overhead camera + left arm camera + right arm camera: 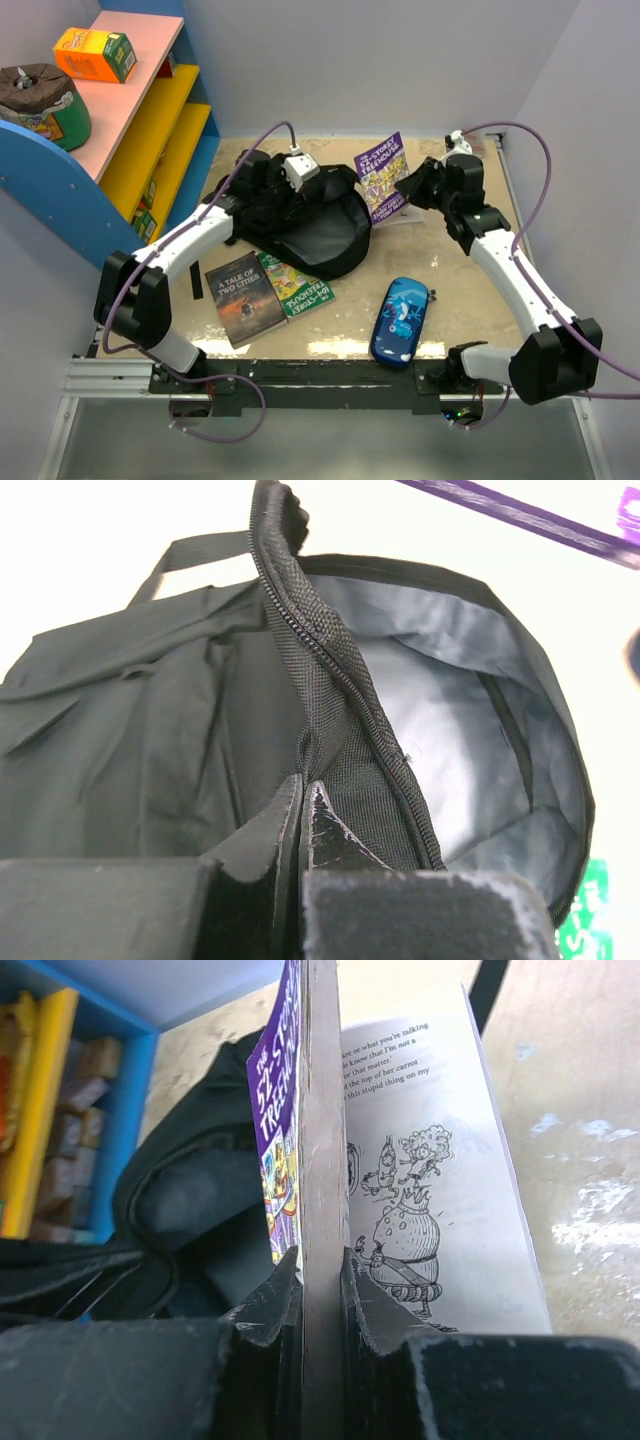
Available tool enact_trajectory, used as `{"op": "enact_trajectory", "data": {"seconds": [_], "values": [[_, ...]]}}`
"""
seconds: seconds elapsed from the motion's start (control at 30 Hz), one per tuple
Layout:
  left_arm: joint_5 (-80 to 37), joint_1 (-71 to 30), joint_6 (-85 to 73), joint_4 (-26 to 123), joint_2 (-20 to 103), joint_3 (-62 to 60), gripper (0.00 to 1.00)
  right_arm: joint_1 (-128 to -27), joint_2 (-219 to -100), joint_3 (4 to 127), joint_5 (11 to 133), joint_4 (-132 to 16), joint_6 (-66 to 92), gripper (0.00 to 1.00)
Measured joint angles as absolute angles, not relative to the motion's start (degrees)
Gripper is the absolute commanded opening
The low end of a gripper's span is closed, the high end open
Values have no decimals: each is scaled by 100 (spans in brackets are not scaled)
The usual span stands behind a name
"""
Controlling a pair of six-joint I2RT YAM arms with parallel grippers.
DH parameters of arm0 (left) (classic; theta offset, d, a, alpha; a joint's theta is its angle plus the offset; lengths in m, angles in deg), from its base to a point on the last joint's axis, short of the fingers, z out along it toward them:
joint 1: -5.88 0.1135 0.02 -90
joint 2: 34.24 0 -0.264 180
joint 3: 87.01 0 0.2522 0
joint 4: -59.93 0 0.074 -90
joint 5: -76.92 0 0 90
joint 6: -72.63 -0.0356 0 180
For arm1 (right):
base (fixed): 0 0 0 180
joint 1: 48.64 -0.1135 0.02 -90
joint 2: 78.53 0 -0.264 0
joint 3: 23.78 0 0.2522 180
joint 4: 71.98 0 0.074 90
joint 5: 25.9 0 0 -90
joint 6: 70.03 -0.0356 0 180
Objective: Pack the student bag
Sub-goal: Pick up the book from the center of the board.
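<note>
The left gripper (306, 790) is pinched fully closed on the zip rim of the student bag (330, 240), whose open mouth shows grey lining. The right gripper (320, 1260) clamps the edge of a purple book (382, 180), with one page hanging loose. The bag lies mid-table (455, 290), its far part hidden under the left arm.

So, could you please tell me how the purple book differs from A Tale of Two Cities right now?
The purple book is clamped in the right pincer and partly open; A Tale of Two Cities lies flat, closed and untouched. The purple book sits far back, A Tale of Two Cities near the front edge. Both are outside the student bag.
</note>
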State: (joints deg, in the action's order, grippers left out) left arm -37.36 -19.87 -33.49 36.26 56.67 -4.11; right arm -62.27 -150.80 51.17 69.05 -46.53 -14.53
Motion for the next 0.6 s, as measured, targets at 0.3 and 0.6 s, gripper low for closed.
{"op": "enact_trajectory", "data": {"seconds": [0.3,0.6], "values": [[-3270,-1946,-2691,4216,5475,-732,0,-6262,-14544,4593,7626,-4378,-2177,0],[-3183,-1935,-2331,4183,5630,-301,0,-6596,-14269,4044,7899,-3914,-2590,0]]}}
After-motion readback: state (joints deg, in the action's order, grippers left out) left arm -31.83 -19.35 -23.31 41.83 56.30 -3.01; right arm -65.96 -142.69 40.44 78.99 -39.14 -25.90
